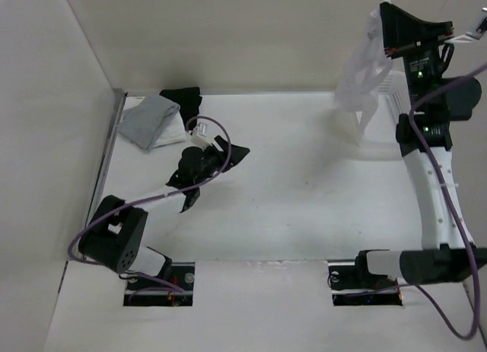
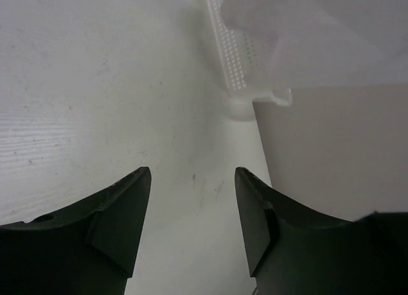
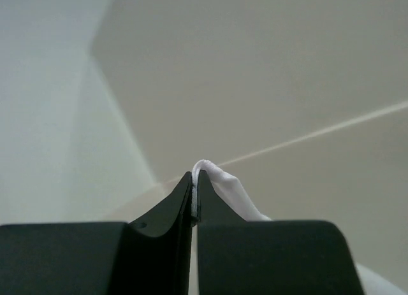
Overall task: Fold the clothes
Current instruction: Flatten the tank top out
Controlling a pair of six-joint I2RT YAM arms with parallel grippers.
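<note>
Dangling white top point(image 1: 358, 71) pinched in right tool point(image 3: 194, 178) aloft.

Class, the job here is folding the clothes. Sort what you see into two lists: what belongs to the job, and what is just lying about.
Belongs to the job:
- white top, hanging
- right gripper, shut on the top's edge, raised high
- left gripper, open and empty

- grey garment
- black garment beside it
- white basket

Just lying about:
- nothing
</note>
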